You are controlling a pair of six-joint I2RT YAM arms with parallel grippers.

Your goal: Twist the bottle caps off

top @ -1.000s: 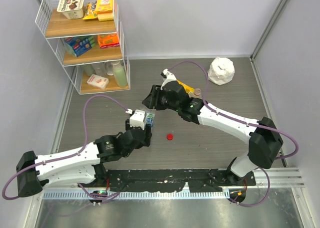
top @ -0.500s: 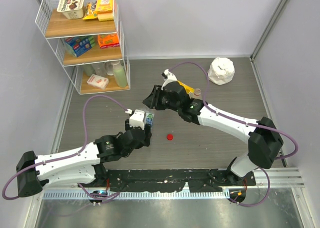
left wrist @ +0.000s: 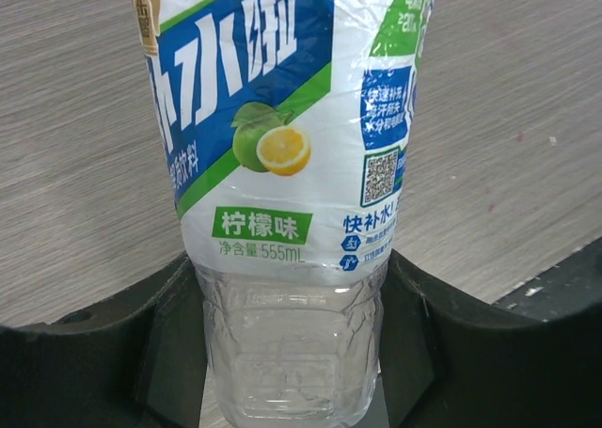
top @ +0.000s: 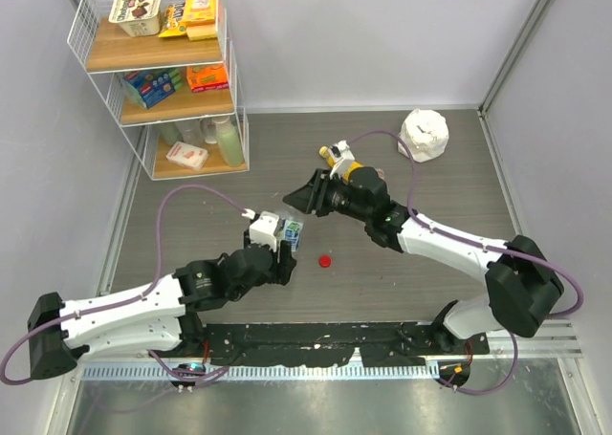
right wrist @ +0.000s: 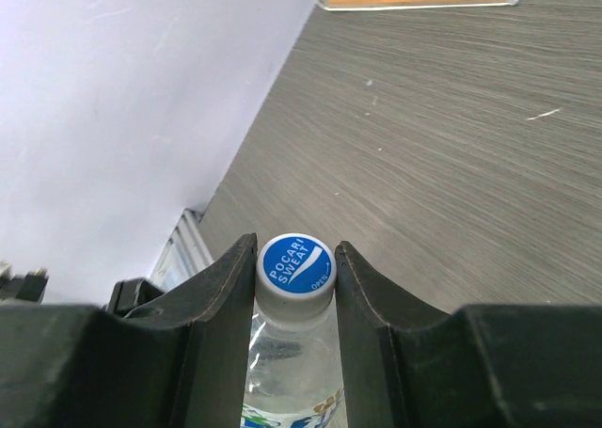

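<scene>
Clamped with the right hand on the white cap with a blue top, with dark fingers pressed against both its sides. Seated on the neck of the blue-white labelled bottle, not yet off. Closed with the left hand round the clear lower body of that same bottle, with the label running away from the wrist. Tilted, cap end toward the right hand.

Underneath, a grey wood-grain table, matte. Just right of the blue-white labelled bottle and nearer the arm bases, a red cap, loose on the table. Beyond the bottle and to its right, a yellow-orange bottle, partly hidden behind the right arm. Farther off the same way, near the far right corner, a crumpled white bundle. Well to the bottle's far left, in the corner, a white wire shelf rack stocked with boxes and packets.

Pale walls to the left, beyond and to the right of the bottle; a metal rail along the near edge. Bare wood grain between the bottle and the rack, and again from the bottle's right toward the right wall.

Left arm: stretched low from the near left corner, angled up to the bottle. Right arm: reaching in from the near right, bent at the elbow, wrist turned leftward onto the white cap.
</scene>
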